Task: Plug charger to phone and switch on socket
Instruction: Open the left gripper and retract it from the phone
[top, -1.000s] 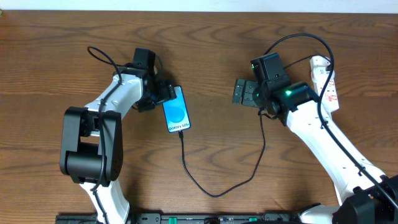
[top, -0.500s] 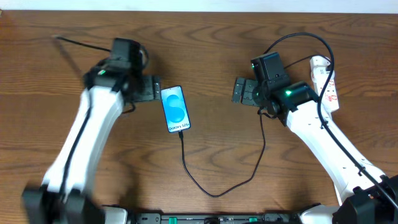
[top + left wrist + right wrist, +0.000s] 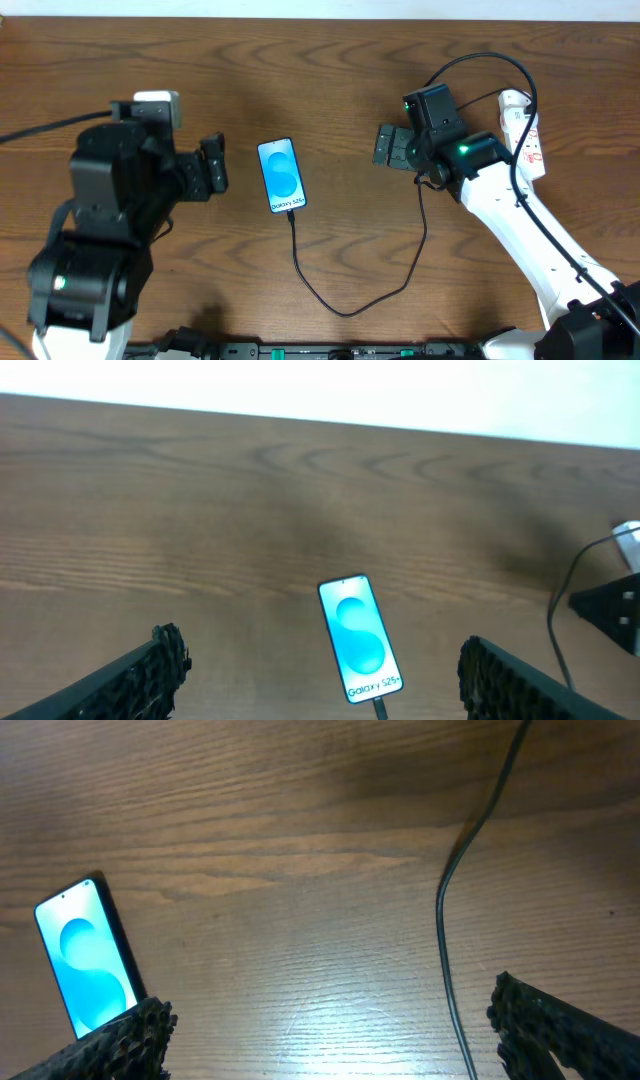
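Observation:
The phone (image 3: 281, 175) lies flat mid-table, its blue screen up. The charger (image 3: 345, 310), a thin black cable, loops from below the right arm round to the phone's bottom edge, where its plug tip (image 3: 378, 707) sits against the port. My left gripper (image 3: 216, 166) hangs open to the left of the phone, apart from it and holding nothing. My right gripper (image 3: 382, 147) is open to the right of the phone and also holds nothing. The socket (image 3: 527, 130), a white power strip, lies at the far right behind the right arm. In the wrist views the phone (image 3: 360, 638) (image 3: 85, 960) shows beyond the open fingers.
Bare wooden table surrounds the phone. A stretch of the black cable (image 3: 450, 940) runs under the right wrist. The table's far edge meets a white wall (image 3: 320, 390). The right arm's own black lead arcs above the socket.
My left arm has pulled back to the left, away from the phone, and now sits closer to the overhead camera. The phone, cable and right arm have not moved.

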### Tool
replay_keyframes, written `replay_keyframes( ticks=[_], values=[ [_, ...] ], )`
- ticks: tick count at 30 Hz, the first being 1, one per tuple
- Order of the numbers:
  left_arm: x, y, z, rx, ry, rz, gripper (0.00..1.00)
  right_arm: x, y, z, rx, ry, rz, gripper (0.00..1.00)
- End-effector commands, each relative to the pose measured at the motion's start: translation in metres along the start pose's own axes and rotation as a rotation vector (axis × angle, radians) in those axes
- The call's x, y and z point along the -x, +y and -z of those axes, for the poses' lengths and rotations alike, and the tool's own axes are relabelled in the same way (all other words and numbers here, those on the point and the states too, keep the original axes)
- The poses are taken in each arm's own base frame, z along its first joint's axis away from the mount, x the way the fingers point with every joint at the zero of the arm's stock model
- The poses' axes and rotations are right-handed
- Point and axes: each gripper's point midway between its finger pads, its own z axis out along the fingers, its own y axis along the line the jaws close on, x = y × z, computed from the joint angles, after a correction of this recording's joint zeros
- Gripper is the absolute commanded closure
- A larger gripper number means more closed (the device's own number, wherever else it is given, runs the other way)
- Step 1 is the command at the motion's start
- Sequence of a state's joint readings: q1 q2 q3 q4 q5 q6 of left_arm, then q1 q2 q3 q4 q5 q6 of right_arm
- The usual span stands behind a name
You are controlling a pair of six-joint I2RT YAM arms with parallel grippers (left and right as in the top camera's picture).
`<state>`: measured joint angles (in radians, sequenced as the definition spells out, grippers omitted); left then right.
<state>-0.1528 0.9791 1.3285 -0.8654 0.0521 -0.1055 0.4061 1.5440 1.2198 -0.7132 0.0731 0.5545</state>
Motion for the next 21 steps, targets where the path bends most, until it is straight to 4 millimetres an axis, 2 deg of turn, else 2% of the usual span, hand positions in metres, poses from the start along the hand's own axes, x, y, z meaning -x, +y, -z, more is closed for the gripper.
replay_keyframes(
  ticks=[1,9,21],
  values=[
    [0.002,0.001,0.010,0.007,-0.021,-0.013,0.12,0.000,0.000,0.002,-0.005,-0.011,0.019,0.01],
    [-0.011,0.004,0.005,0.018,0.044,-0.013,0.12,-0.001,0.000,0.002,-0.007,-0.008,0.020,0.01],
    [-0.014,0.004,-0.002,0.023,0.072,-0.014,0.12,-0.001,0.000,0.002,-0.007,-0.008,0.020,0.01]
  ],
)
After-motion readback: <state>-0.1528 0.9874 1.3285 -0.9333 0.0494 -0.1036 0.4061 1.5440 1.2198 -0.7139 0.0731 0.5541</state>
